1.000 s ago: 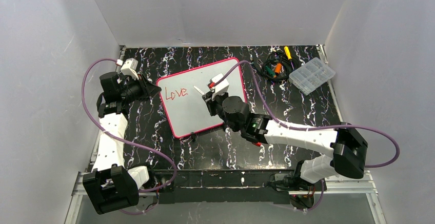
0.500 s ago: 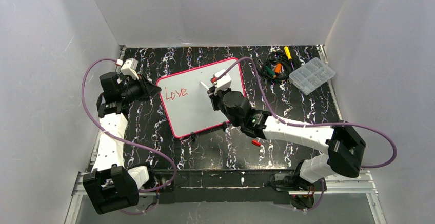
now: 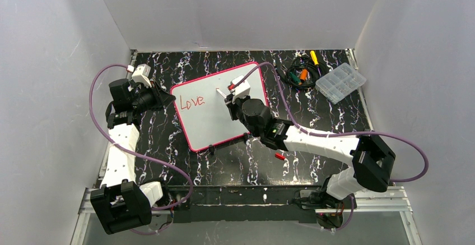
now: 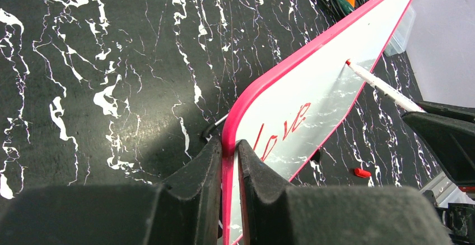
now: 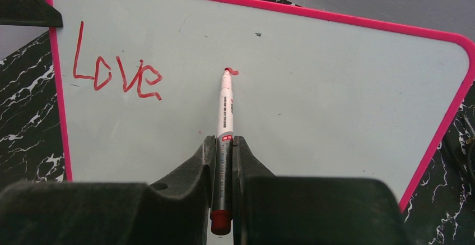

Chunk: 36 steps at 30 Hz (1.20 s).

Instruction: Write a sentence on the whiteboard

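The whiteboard [image 3: 224, 107], white with a pink-red rim, lies tilted on the black marbled table; it also shows in the left wrist view [image 4: 313, 99] and right wrist view [image 5: 313, 99]. The sentence [image 3: 191, 102] reads only "Love" in red [image 5: 115, 74] [image 4: 283, 130], plus a short new red stroke at the marker tip. My left gripper [image 4: 229, 152] is shut on the whiteboard's left rim [image 3: 168, 98]. My right gripper [image 5: 224, 144] is shut on a white red-tipped marker [image 5: 224, 105], its tip touching the board to the right of "Love" [image 3: 219, 92] [image 4: 375, 82].
A clear plastic compartment box [image 3: 340, 82] sits at the back right. A bundle of cables and small tools [image 3: 299, 71] lies beside it. A red marker cap [image 3: 279, 156] lies on the table near my right arm. White walls enclose the table.
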Tool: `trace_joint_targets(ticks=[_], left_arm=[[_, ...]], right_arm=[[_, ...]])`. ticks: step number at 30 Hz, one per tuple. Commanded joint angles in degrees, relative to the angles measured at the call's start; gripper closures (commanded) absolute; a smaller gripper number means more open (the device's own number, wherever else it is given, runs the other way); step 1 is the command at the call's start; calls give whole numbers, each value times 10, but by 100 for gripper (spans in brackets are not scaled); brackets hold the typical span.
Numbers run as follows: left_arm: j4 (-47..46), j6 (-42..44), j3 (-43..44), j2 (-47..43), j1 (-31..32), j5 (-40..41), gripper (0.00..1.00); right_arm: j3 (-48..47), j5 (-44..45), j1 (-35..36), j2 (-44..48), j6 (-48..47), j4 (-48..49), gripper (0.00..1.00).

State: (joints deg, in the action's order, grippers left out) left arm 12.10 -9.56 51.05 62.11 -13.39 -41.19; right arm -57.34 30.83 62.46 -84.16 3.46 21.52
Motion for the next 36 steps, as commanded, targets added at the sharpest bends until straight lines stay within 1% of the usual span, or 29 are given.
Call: trace_joint_targets(ticks=[1, 14, 23, 30, 36], left_arm=[[13, 7, -1, -5, -1, -9, 97], [13, 7, -1, -7, 0, -9, 97], [13, 7, -2, -8, -1, -7, 97], [13, 7, -2, -8, 0, -8, 97], [13, 6, -3, -10, 0, -8, 97]], right_arm=[[-10, -7, -4, 0, -4, 14, 99], [54, -5, 6, 38, 43, -34, 99], [60, -11, 16, 58, 51, -57, 99], [78, -67, 20, 91, 54, -18, 99], [53, -32, 19, 72, 52, -6, 99]])
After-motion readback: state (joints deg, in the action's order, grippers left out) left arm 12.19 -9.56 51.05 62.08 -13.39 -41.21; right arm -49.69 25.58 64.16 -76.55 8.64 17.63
